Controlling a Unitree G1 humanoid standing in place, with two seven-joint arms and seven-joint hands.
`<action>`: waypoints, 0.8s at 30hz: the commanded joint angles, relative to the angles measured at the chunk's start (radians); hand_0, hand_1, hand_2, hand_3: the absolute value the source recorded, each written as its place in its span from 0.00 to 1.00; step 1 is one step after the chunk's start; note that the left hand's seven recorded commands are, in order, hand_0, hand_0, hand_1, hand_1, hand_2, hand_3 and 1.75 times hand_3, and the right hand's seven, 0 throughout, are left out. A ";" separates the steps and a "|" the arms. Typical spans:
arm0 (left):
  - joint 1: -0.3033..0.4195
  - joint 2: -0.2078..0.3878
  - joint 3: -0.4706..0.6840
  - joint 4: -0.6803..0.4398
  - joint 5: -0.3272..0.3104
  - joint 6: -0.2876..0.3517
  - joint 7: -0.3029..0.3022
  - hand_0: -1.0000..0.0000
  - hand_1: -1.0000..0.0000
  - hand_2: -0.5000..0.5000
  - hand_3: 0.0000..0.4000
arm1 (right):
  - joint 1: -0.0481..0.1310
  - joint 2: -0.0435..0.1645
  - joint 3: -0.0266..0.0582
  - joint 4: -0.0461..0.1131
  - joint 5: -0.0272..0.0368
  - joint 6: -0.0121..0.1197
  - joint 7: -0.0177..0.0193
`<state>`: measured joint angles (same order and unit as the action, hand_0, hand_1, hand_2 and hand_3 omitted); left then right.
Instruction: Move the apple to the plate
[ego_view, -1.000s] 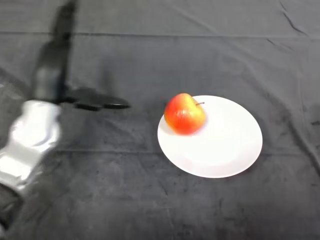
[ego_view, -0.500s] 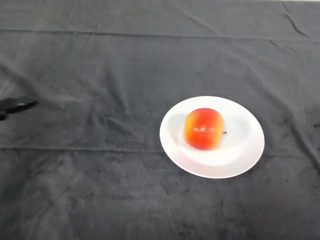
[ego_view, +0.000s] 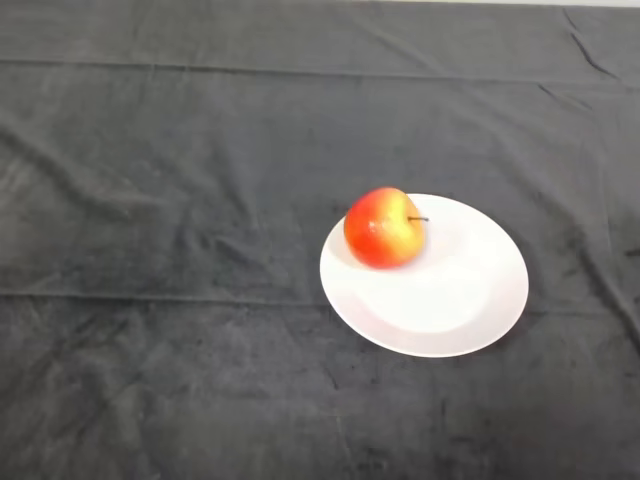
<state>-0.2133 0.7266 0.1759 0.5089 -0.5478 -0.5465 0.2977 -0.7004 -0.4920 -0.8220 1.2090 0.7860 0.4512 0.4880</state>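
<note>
A red and yellow apple (ego_view: 383, 227) lies on the left part of a white round plate (ego_view: 450, 295), its stem pointing right. The plate sits on the dark cloth right of the middle of the head view. No part of the robot shows in the view.
The dark cloth (ego_view: 170, 200) covers the whole table, with folds and creases running across it.
The arm and hand have withdrawn to the left and left the view. The apple rolled to the middle of the plate and then back to its left part.
</note>
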 joint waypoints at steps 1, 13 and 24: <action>0.023 0.044 0.047 0.025 -0.007 -0.032 -0.004 1.00 1.00 0.50 0.00 | -0.027 -0.028 -0.0113 -0.024 0.0264 -0.005 0.0013; -0.015 0.016 0.151 0.116 0.013 -0.028 0.014 1.00 1.00 0.50 0.00 | -0.027 -0.028 -0.0118 -0.023 0.0266 -0.004 0.0016; -0.039 -0.009 0.188 0.125 0.055 -0.015 0.020 1.00 1.00 0.50 0.00 | -0.027 -0.029 -0.0120 -0.023 0.0266 -0.004 0.0018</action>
<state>-0.2188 0.7259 0.3347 0.5952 -0.5231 -0.5631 0.3141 -0.7004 -0.4919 -0.8220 1.2090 0.7860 0.4512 0.4880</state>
